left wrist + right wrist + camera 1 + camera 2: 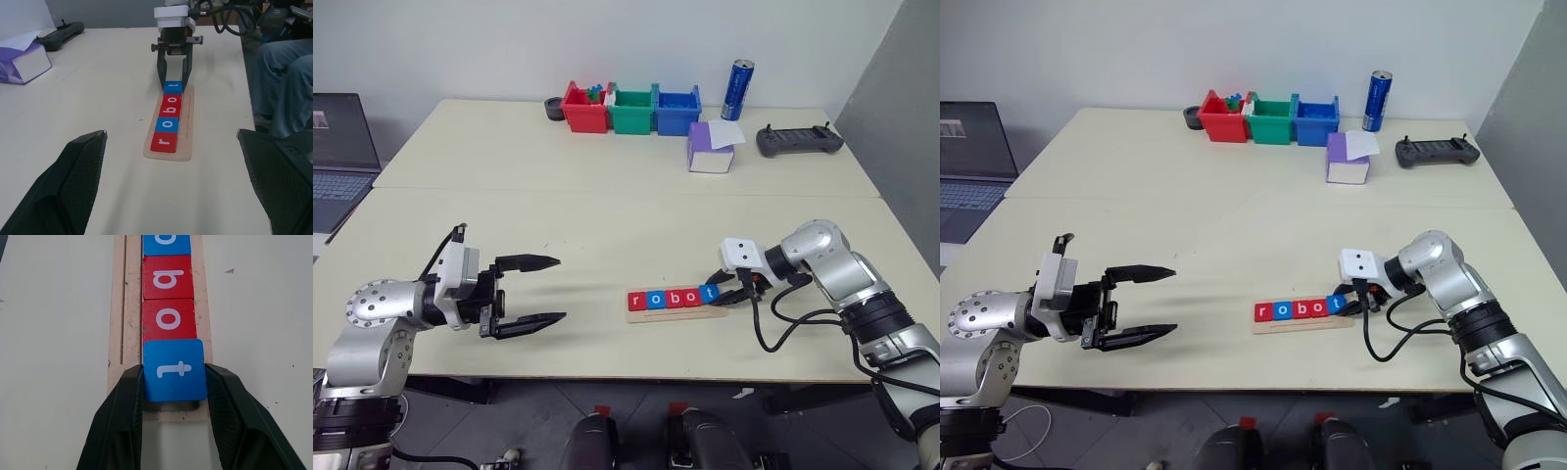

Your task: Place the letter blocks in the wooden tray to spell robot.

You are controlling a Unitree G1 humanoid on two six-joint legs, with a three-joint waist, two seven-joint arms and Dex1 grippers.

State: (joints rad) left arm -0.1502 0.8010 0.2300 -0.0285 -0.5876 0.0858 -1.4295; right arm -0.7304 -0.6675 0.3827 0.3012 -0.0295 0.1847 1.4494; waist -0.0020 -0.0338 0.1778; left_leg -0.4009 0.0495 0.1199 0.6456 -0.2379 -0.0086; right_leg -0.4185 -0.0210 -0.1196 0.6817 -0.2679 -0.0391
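From the head we see the wooden tray (675,313) near the table's front edge, its letter blocks (674,298) spelling robot. Our left gripper (530,292) gapes, holding nothing. In the right wrist view, our right gripper (173,382) pinches the blue t block (174,369), the tray's end showing just past it

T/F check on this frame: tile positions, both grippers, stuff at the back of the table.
1. The blue t tile sits between the right gripper fingers. True.
2. The left gripper holds a tile. False: it is open, nothing in it.
3. The tiles in the wooden tray read r, o, b, o, t. True.
4. The r tile is blue. False: red.
5. A blue can lies on its side. False: it stands upright.
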